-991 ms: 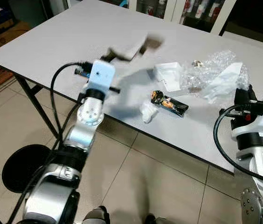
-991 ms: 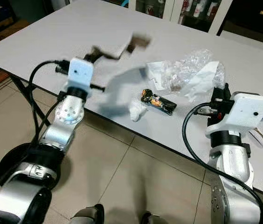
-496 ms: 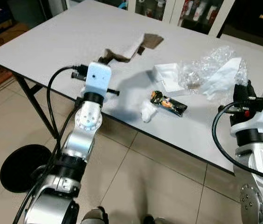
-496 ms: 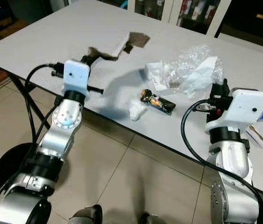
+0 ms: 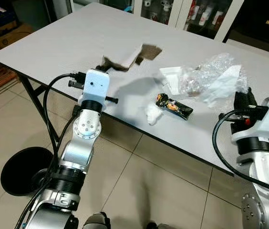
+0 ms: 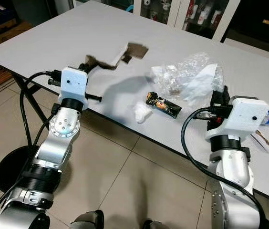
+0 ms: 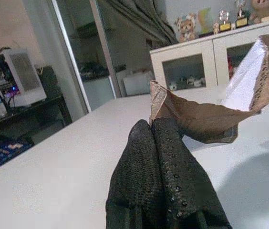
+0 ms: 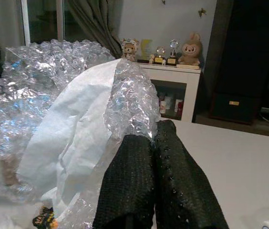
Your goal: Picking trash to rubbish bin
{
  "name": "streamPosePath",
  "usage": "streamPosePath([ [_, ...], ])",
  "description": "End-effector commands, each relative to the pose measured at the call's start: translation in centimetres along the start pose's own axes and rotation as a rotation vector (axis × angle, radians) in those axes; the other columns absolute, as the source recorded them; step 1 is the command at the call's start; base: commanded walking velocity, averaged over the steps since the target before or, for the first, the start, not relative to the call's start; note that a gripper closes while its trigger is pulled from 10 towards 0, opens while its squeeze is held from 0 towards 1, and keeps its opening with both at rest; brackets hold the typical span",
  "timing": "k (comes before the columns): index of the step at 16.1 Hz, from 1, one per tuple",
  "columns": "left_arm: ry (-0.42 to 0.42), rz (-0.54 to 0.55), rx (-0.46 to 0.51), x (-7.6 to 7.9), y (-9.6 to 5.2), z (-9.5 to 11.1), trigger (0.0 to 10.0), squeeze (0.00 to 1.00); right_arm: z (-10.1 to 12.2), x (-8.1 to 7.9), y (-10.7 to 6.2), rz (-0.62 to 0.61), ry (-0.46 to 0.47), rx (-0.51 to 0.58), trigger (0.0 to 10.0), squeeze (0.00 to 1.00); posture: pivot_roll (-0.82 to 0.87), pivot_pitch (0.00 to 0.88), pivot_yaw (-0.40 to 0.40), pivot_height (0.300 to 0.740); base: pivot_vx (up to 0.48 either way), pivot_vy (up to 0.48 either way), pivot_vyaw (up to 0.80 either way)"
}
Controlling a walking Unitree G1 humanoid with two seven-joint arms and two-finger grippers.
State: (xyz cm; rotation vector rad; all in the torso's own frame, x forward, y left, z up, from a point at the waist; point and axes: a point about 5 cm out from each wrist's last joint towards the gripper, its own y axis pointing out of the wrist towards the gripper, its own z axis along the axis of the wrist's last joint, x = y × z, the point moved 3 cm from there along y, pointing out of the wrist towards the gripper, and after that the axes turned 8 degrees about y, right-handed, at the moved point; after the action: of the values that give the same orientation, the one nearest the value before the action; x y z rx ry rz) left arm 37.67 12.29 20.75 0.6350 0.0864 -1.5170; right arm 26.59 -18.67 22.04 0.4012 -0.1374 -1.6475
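Left pincer is clamped on the edge of a torn cardboard scrap, holding it over the grey counter near the front edge. Right pincer is pinched onto the bubble wrap with white paper bunched in it, off to the right. Between them lie a snack wrapper, a crumpled tissue and a white packet. A black bin sits on the floor, bottom left.
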Motion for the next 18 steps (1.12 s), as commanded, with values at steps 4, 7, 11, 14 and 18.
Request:
streamPosePath([
  [4, 0.01, -0.03, 0.004, 0.4, 0.0, 0.6, 10.0, 0.0, 0.5, -0.1, -0.1, -0.008, -0.004, 0.036, 10.0, 0.0, 0.19, 0.103, -0.085, 0.74, 0.0, 0.0, 0.0],
  [7, 0.006, -0.043, -0.003, 0.6, 0.1, 0.6, 10.0, 0.0, 0.7, 0.1, -0.1, -0.018, 0.001, 0.048, 10.0, 0.0, 0.19, 0.099, -0.082, 0.74, 0.0, 0.0, 0.0],
  [11, -0.005, -0.056, -0.008, 1.1, 0.3, 0.8, 10.0, 0.0, 0.9, 0.5, -0.2, -0.035, -0.015, 0.054, 10.0, 0.0, 0.19, 0.096, -0.079, 0.74, 0.0, 0.0, 0.0],
  [14, -0.008, -0.064, -0.009, 1.2, 0.4, 0.8, 10.0, 0.0, 0.8, 0.5, -0.1, -0.04, -0.022, 0.055, 10.0, 0.0, 0.18, 0.091, -0.073, 0.74, 0.0, 0.0, 0.8],
  [18, -0.009, -0.073, -0.01, 1.3, 0.5, 0.9, 10.0, 0.0, 0.9, 0.6, -0.2, -0.046, -0.023, 0.058, 10.0, 0.0, 0.17, 0.088, -0.068, 0.74, 0.0, 0.0, 0.8],
])
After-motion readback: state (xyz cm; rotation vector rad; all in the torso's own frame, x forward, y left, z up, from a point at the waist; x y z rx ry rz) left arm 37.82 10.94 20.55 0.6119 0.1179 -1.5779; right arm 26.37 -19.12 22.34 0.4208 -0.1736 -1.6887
